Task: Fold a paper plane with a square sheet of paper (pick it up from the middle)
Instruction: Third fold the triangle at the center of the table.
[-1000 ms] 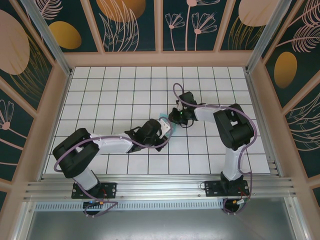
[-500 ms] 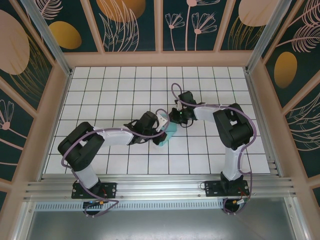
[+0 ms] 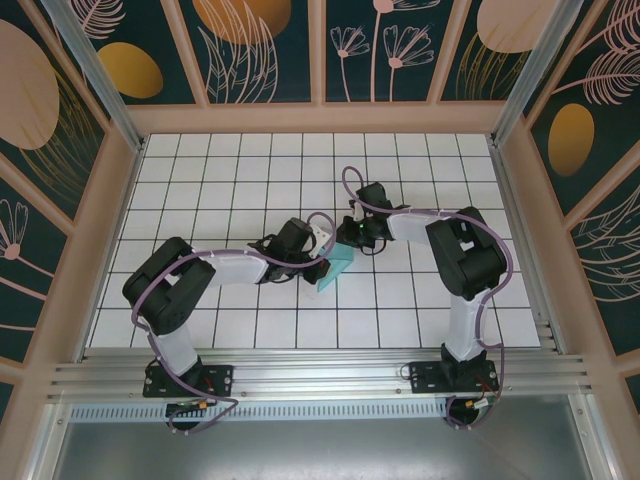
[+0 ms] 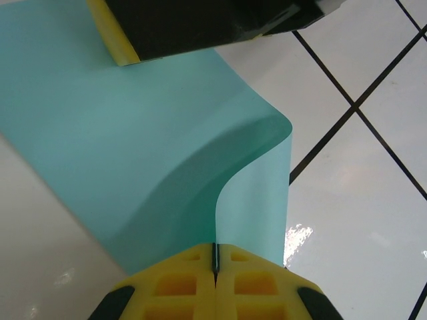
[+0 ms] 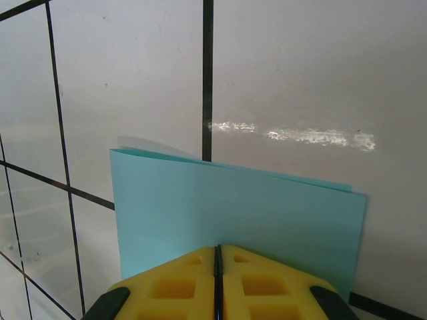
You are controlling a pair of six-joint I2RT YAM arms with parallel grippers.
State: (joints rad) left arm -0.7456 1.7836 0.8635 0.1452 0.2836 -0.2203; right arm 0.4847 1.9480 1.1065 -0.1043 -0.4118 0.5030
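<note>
Two tools grip one item. The left tool point(image 4: 215, 257) has its yellow pads pressed together, with an edge of the sheet of paper point(image 5: 233, 207) pinched in the seam between them. The right tool point(image 5: 217, 257) is likewise closed to a thin line and clamped on another edge of the same sheet. The sheet is plain light cyan on every visible face.

In the left wrist view the sheet leaves the left tool, bends in a smooth curve and runs up to the right tool's yellow-and-black finger at the top of the frame. In the right wrist view it appears doubled over, its two layers slightly offset, and stands out from the pads over the bench point(image 3: 420, 290).

From above, the sheet sits near the middle of the white gridded bench, between the two tool heads and a little nearer the arm bases. Whether its free edge touches the bench cannot be told.
</note>
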